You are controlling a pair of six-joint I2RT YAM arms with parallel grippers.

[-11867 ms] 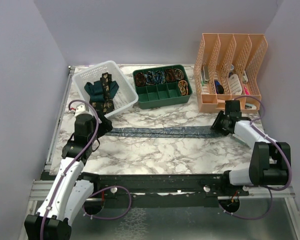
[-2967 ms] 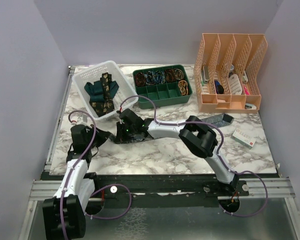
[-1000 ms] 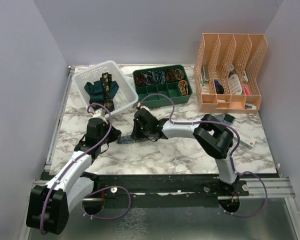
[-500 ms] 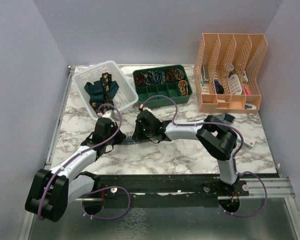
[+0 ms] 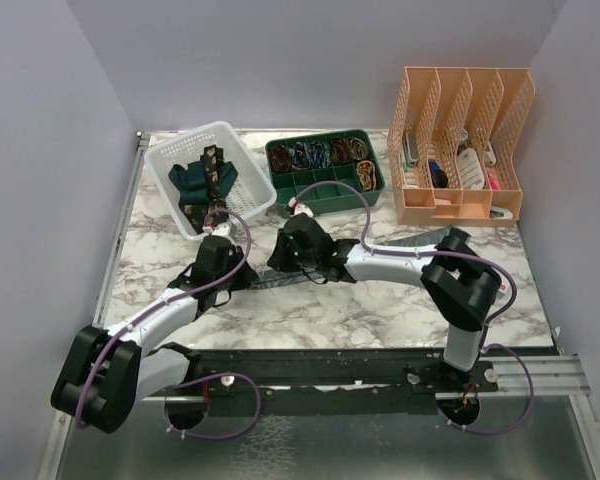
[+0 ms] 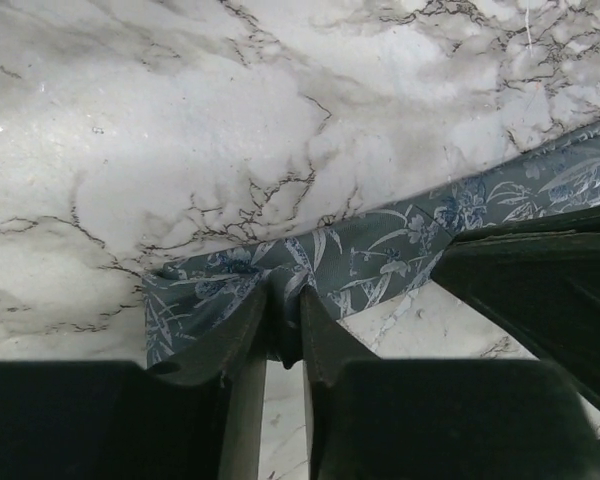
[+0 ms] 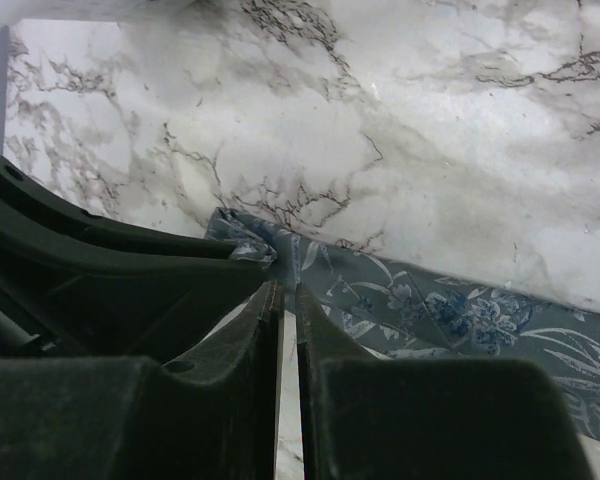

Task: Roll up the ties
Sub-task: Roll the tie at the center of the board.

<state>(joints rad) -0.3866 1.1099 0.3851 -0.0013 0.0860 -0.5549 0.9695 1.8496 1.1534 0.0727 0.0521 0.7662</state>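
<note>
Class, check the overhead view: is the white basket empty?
No, the white basket holds a dark teal tie and a black-brown gold-patterned tie.

The left arm (image 5: 150,320) and right arm (image 5: 390,262) reach low toward mid-surface, the right stretched far leftward, wrists nearly meeting. The left gripper (image 6: 285,335) pinches the tie (image 6: 380,250); the right gripper (image 7: 288,292), fingers almost together, hovers empty above it.

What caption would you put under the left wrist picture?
Left gripper pinching a blue-grey floral tie near its end on the marble table.
</note>
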